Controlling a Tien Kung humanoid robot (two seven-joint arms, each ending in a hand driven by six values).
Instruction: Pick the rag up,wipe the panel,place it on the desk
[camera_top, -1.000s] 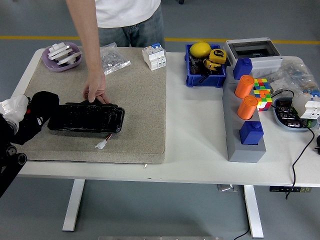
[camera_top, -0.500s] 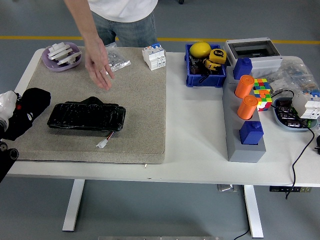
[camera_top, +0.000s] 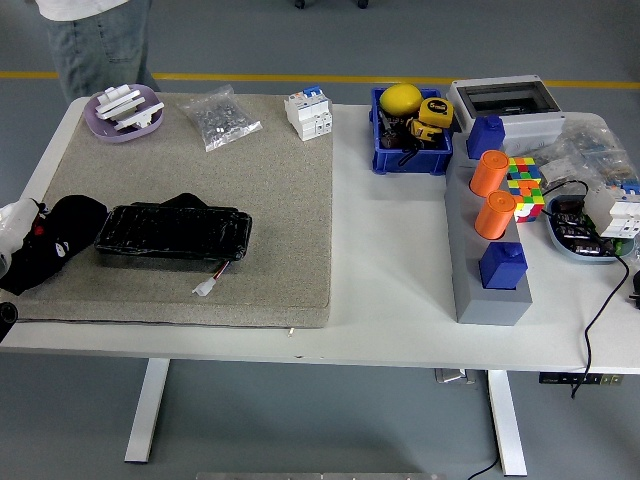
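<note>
The black panel (camera_top: 173, 234) lies flat on the tan mat (camera_top: 280, 200), left of centre, with a white connector (camera_top: 204, 289) on wires at its front right. My left hand (camera_top: 22, 250) comes in at the far left edge and is partly open at the black rag (camera_top: 68, 224), which sits just off the panel's left end, touching or nearly touching it. The fingers are hard to tell from the dark cloth. The right arm is out of view.
A person (camera_top: 98, 40) stands at the far left corner, hands off the table. On the mat's far side are a purple dish (camera_top: 124, 112), a bag of parts (camera_top: 222, 117) and a white breaker (camera_top: 309, 113). A blue bin (camera_top: 410, 128), grey block (camera_top: 488, 270) and clutter fill the right.
The person's hand has lifted off the panel's far edge and left the table, and the person stepped to the left. My left hand with the rag has drawn back slightly left of the panel.
</note>
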